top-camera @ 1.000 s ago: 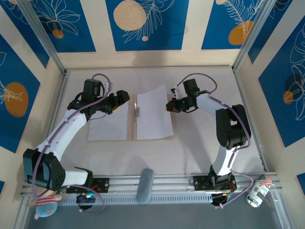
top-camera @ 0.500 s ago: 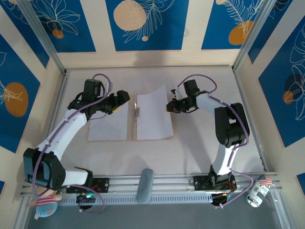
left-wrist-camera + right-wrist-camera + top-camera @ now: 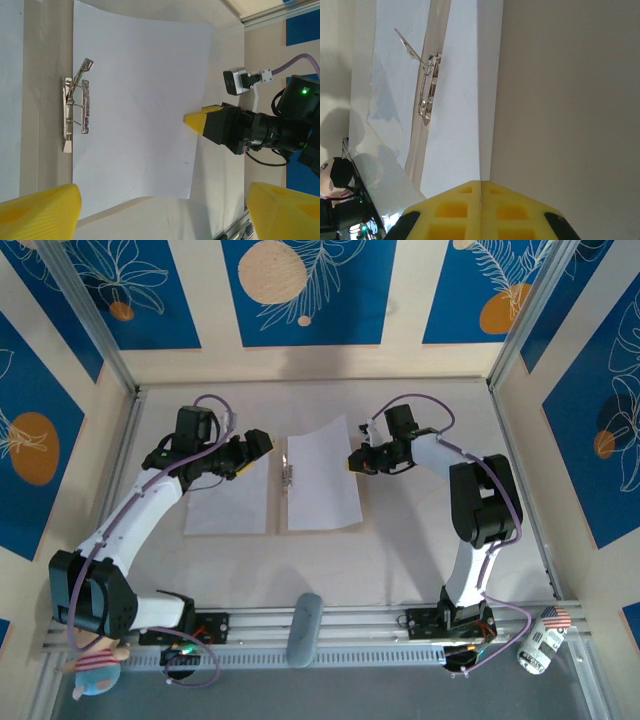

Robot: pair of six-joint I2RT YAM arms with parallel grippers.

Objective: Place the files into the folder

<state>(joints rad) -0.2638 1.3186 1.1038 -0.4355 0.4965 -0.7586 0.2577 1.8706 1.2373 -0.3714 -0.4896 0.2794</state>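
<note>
The right end effector (image 3: 352,462) is pinched shut on the outer edge of one sheet (image 3: 320,480); the sheet bows up at that grip and slopes away to the clip (image 3: 287,475) on the open folder (image 3: 277,512). The left end effector (image 3: 258,443) hangs wide and holds nothing; the second sheet (image 3: 225,502) lies flat under it on the other panel. The step in hand looks like seating the held sheet at the clip; the next move calls for easing the edge down flat, then releasing.
</note>
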